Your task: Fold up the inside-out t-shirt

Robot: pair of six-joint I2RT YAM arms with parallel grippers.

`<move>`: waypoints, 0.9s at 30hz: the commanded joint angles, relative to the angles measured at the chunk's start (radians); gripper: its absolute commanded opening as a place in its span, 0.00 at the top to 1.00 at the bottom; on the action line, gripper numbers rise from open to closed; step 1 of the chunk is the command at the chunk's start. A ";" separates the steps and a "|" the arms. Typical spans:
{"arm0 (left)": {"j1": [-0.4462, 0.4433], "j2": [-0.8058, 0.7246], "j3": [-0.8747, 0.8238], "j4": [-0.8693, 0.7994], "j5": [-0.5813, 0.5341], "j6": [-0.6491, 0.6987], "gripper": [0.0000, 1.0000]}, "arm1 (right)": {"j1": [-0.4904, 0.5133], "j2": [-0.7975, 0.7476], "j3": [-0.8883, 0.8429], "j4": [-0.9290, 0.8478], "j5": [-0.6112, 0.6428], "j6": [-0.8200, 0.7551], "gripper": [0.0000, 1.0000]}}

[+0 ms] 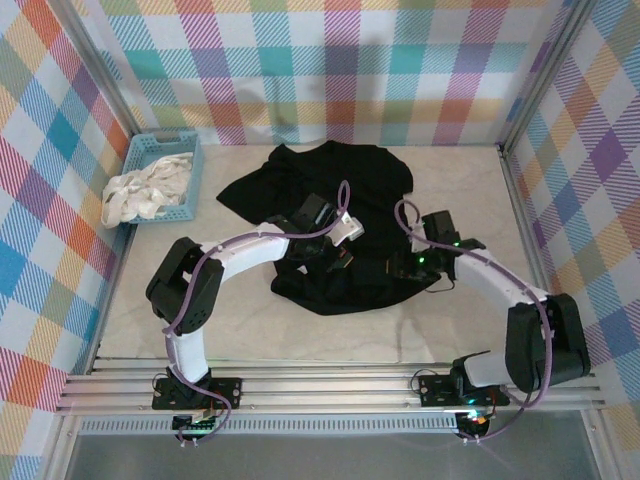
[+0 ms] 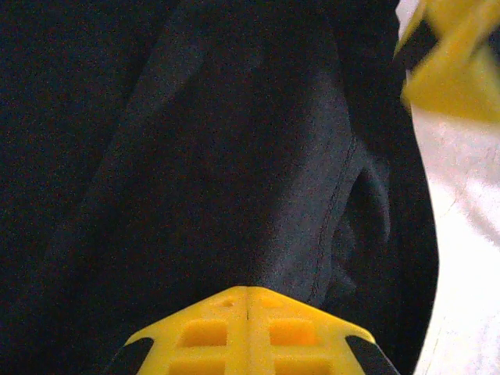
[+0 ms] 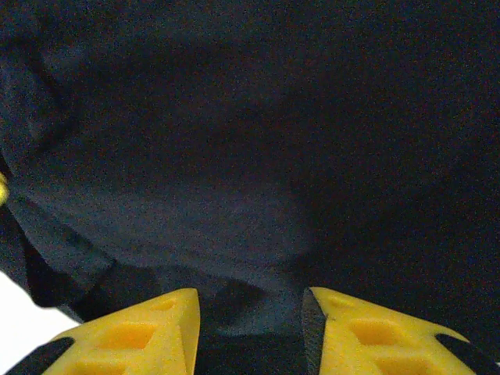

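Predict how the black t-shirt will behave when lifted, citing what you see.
Probably floppy: the t-shirt lies crumpled in soft folds. Likely light and thin: it creases into a ridge at the left fingers. Pushed, it should bunch rather than roll, sprawled loosely on the table.

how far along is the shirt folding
Barely started. Done: nothing neat yet; the t-shirt lies crumpled mid-table. In hand: the left hand is shut but empty, the right hand open astride the cloth. Left: spreading it flat and all the folds.
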 commanded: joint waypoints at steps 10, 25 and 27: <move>0.020 -0.071 -0.056 0.076 0.035 -0.057 1.00 | 0.083 0.078 -0.110 0.378 -0.170 0.141 0.48; 0.045 -0.116 -0.136 0.143 0.056 -0.080 1.00 | 0.083 0.222 -0.082 0.757 -0.193 0.449 0.32; 0.045 -0.116 -0.141 0.144 0.054 -0.075 1.00 | 0.083 0.239 -0.068 0.748 -0.184 0.464 0.36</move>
